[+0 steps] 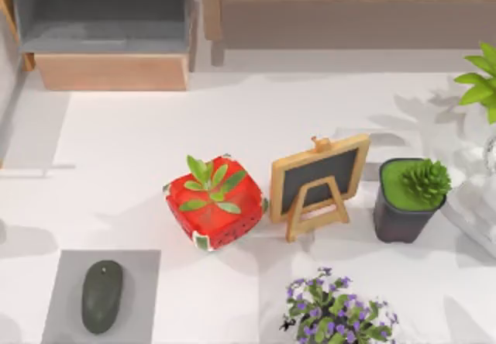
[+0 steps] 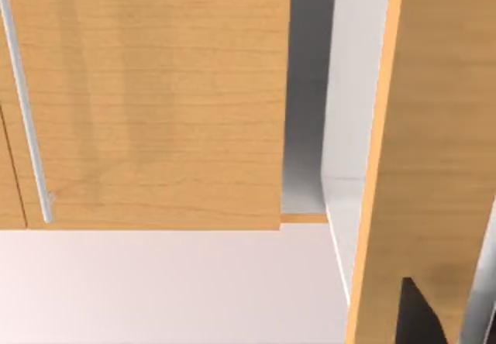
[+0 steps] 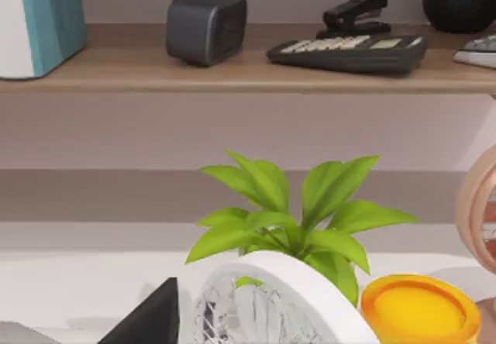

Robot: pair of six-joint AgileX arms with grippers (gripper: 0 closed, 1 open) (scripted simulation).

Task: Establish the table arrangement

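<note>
White counter point(image 1: 139, 150) spans the top view, with wood-and-grey shelf units along its far edge. Near left corner: grey mat point(image 1: 70, 297) carrying a dark oval mouse point(image 1: 101, 297). Centre: red watermelon-patterned pot point(image 1: 217, 212) with a small green plant, standing just beside a wood-framed chalkboard easel point(image 1: 318, 185), tilted on its stand. To the right of the easel, a dark square pot point(image 1: 403, 204) with a green succulent. Near edge, right of centre: a purple-flowered plant point(image 1: 335, 313). Far right edge: a leafy green plant point(image 1: 480, 84). Left wrist view looks at a wooden cabinet door point(image 2: 155, 96) with a thin metal handle point(image 2: 27, 104); a dark tip low in that picture may be one finger of the left gripper point(image 2: 418, 317), and I cannot tell how its jaws stand. Right wrist view: shelf point(image 3: 232, 69) bearing a dark speaker point(image 3: 205, 26), calculator point(image 3: 349, 49) and stapler point(image 3: 356, 11); below, the leafy plant, a white mesh fan point(image 3: 263, 305), an orange-lidded jar point(image 3: 418, 309). A dark wedge there is likely the right gripper point(image 3: 151, 321); jaw state cannot be told.
</note>
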